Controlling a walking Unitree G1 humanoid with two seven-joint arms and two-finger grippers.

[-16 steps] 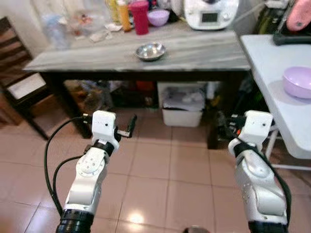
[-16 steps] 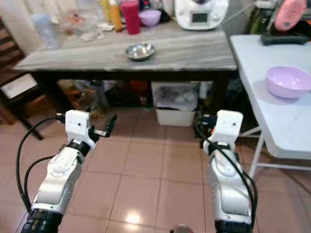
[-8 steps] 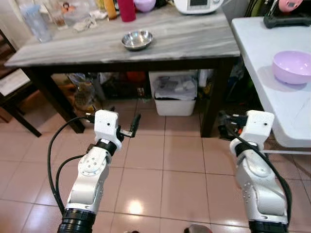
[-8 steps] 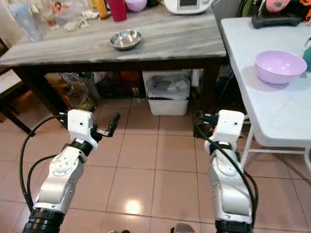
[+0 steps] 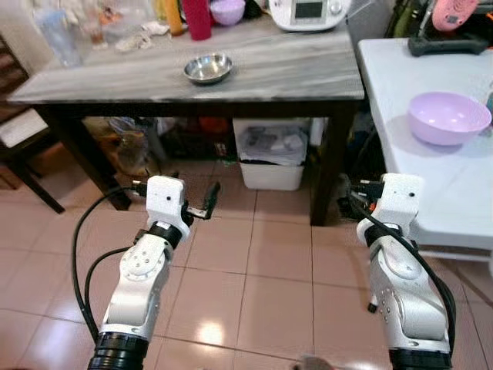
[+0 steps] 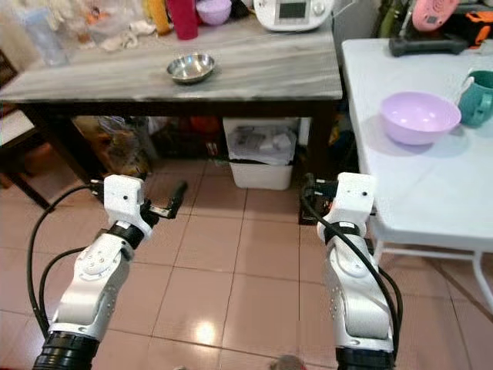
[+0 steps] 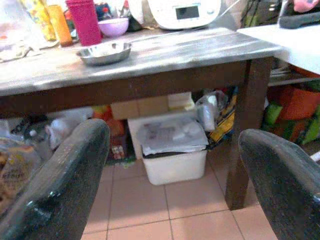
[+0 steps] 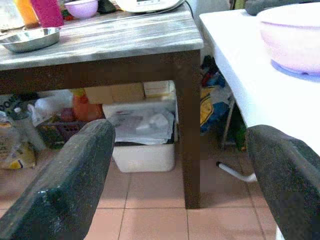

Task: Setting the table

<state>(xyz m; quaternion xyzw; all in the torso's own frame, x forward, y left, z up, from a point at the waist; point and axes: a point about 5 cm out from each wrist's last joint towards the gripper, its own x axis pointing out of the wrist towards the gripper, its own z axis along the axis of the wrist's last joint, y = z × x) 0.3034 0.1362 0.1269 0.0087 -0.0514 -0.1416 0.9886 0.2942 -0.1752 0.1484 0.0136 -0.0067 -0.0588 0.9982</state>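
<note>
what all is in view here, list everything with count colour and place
marble-top table: 1, grey top, dark legs, ahead
steel bowl: 1, silver, on marble-top table
red tumbler: 1, at its back edge
small purple bowl: 1, beside red tumbler
white appliance: 1, back right of that table
storage bin: 1, white, under it
white table: 1, right
large purple bowl: 1, on white table
teal mug: 1, beside large purple bowl
left end effector: open, empty, above the floor
right end effector: open, empty
</note>
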